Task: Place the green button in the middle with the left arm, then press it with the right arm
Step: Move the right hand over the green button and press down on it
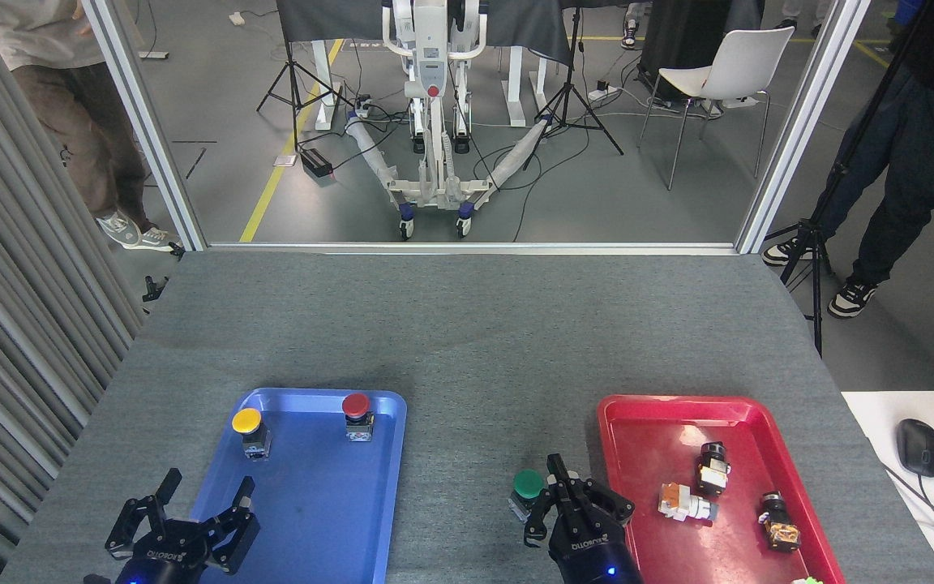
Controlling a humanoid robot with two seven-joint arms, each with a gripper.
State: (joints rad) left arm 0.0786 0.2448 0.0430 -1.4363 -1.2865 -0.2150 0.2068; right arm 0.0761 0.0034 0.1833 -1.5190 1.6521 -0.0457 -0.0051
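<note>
Standing upright on the grey table (467,341) between blue tray (386,454) and red tray (645,414), the green button (528,485) has the right pincer (558,493), fingers drawn together, just beside it; an off-centre press could tip it, while the left pincer (183,519) rests spread.

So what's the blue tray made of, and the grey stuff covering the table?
The blue tray looks like shiny metal or hard plastic, since its rim glints with light. The grey table cover seems to be felt-like cloth: dull, speckled, with no shine.
</note>
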